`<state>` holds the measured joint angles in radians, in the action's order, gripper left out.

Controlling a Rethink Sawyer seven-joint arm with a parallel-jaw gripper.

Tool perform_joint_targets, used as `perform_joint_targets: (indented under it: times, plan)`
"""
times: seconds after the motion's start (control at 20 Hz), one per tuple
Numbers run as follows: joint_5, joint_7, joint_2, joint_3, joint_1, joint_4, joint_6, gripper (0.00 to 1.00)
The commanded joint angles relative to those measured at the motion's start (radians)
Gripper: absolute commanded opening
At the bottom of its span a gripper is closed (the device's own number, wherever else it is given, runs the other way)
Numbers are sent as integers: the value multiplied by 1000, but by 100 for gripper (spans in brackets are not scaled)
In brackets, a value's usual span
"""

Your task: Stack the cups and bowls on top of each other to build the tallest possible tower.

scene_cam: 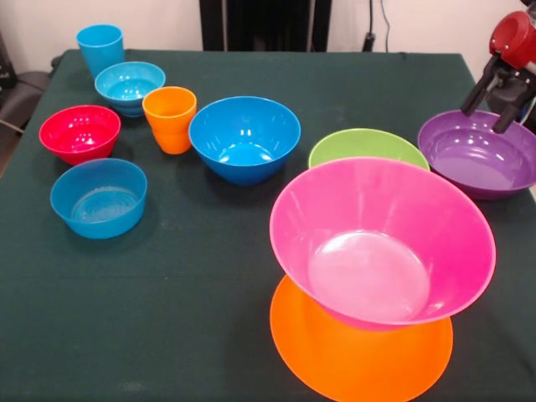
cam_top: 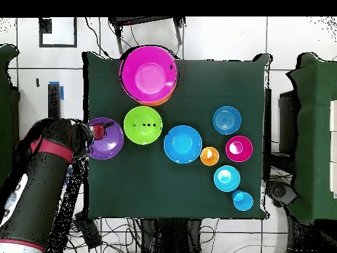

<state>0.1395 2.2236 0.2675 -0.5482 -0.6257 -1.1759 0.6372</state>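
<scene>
At the right edge of the front view, I am holding my gripper (scene_cam: 494, 107) spread apart over the purple bowl (scene_cam: 479, 155), which may slide off the table (scene_cam: 209, 318).

Pink bowl (cam_top: 149, 74) tops orange bowl (cam_top: 158, 102) (mostly hidden).

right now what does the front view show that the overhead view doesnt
Only the front view shows the gripper from the side, its open jaws hanging over the purple bowl's far rim, and how the pink bowl sits on the orange bowl. Only the overhead view shows the arm reaching in from the table's edge. Both show all the bowls and both cups.
</scene>
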Motion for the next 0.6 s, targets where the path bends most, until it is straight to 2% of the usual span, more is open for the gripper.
perform_joint_targets:
  times: [0.05, 0.3, 0.6]
  plan:
    - [-68, 332, -106, 67, -34, -120, -94, 100]
    - [-91, 327, -102, 77, -29, -127, -100, 100]
    - [-108, 317, -93, 83, -26, -102, -53, 100]
